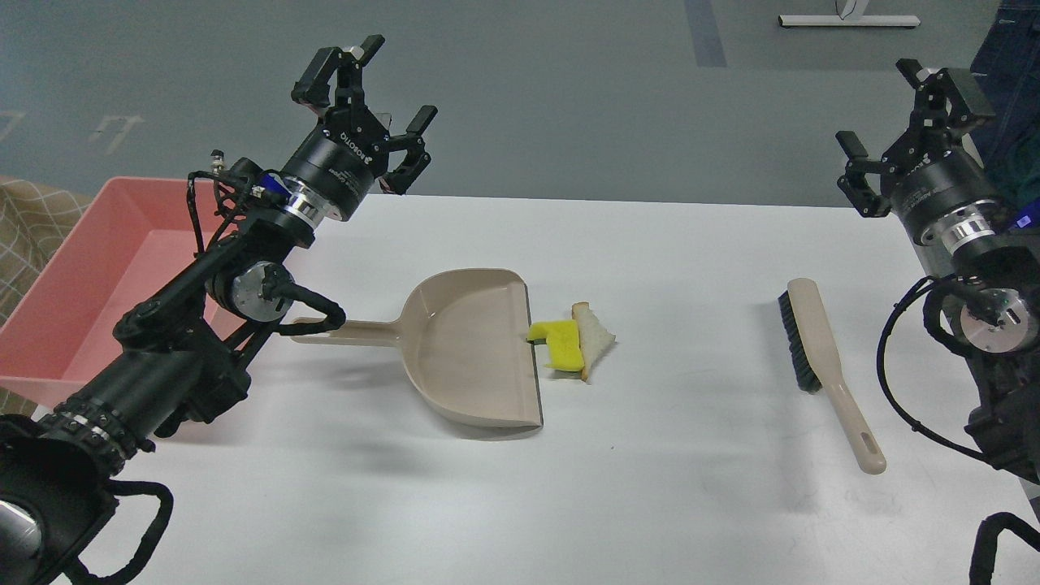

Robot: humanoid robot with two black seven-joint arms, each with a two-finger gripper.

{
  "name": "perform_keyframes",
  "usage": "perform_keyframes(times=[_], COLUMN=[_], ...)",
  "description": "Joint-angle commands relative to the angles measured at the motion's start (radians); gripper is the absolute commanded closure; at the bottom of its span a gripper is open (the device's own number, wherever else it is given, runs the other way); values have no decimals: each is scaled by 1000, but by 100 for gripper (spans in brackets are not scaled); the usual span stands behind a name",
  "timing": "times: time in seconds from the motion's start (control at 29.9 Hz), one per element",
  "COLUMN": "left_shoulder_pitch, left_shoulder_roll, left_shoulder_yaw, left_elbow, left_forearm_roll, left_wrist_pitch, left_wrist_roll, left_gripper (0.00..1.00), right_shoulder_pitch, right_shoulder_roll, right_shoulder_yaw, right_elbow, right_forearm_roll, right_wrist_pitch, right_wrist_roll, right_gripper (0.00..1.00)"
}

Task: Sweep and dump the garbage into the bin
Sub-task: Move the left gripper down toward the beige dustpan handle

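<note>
The garbage lies mid-table: a yellow blocky piece (pixel 561 344) touching a white bread slice (pixel 594 339) with brown crust, right at the open lip of a beige dustpan (pixel 475 349). The pink bin (pixel 77 284) stands at the table's left edge. My left gripper (pixel 375 96) is open and empty, raised above the table's far edge, behind the dustpan's handle (pixel 349 331). My right gripper (pixel 903 118) is open and empty, raised at the far right, well above a beige brush (pixel 821 357) with black bristles.
The white table (pixel 650 487) has a rounded far right corner. My left forearm crosses over the bin's near right side. Grey floor lies beyond the far edge. A patterned cloth (pixel 24 227) shows at far left.
</note>
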Motion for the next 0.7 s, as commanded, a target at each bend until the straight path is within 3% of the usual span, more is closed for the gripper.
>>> perform_keyframes(times=[0.0, 0.57, 0.67], left_shoulder_pitch=[0, -2, 3], left_shoulder_roll=[9, 40, 38], left_shoulder_yaw=[-1, -3, -6], left_elbow=[0, 45, 42], left_forearm_roll=[1, 0, -3], left_wrist_pitch=[-6, 3, 0], left_wrist_roll=[0, 10, -7], left_gripper=[2, 2, 2], right_shoulder_pitch=[1, 10, 7], right_shoulder_roll=[4, -10, -1], right_shoulder_yaw=[0, -3, -5], right_elbow=[-1, 1, 2], right_forearm_roll=[1, 1, 1], right_wrist_pitch=[-3, -14, -11], right_wrist_roll=[0, -2, 0], right_gripper=[0, 0, 0])
